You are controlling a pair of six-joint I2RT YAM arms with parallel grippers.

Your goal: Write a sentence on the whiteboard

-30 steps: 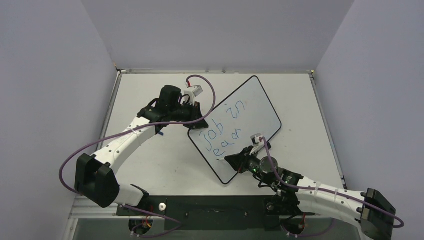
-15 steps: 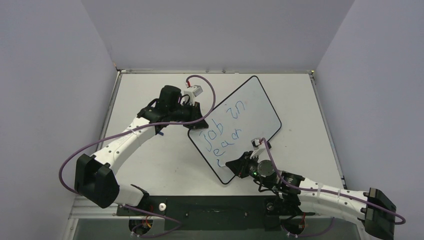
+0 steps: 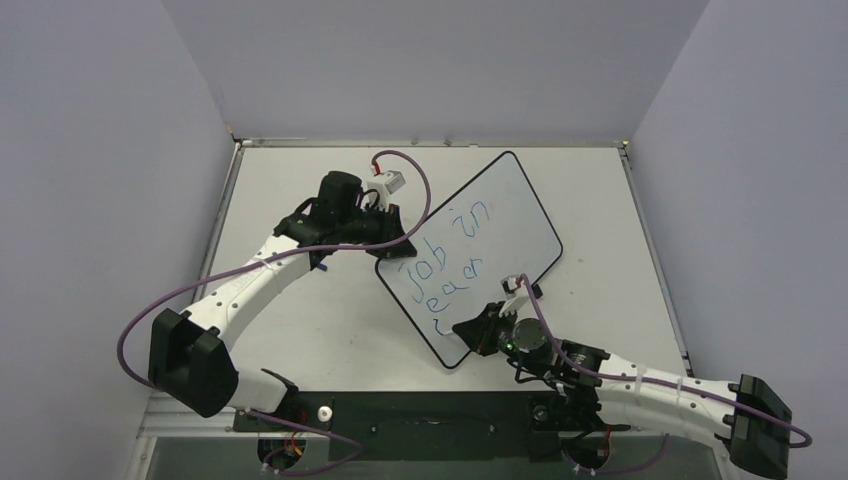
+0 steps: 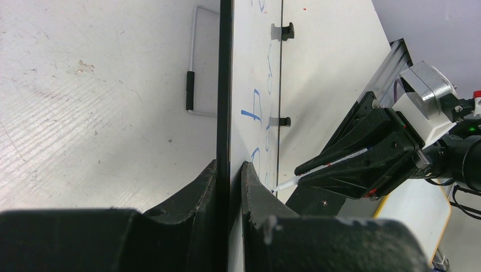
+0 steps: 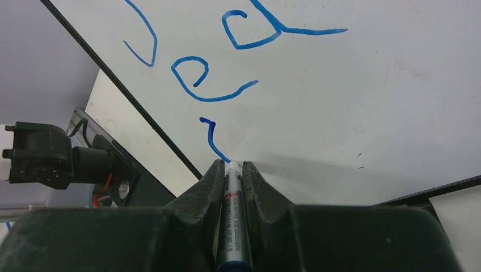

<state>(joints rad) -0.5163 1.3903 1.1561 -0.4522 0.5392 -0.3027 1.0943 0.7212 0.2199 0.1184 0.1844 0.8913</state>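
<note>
Sentence (image 3: 447, 262) one fresh stroke longer, marker (image 5: 231, 195) low on whiteboard (image 3: 512, 205).

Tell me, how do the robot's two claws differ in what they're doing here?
The left gripper pinches the whiteboard by its edge; the right gripper grips a marker. The left gripper sits at the board's side, beside the first line of blue writing; the right gripper is near the board's closest corner, with the marker tip on the surface below the second line. Both are black, two-fingered and shut on something.
</note>
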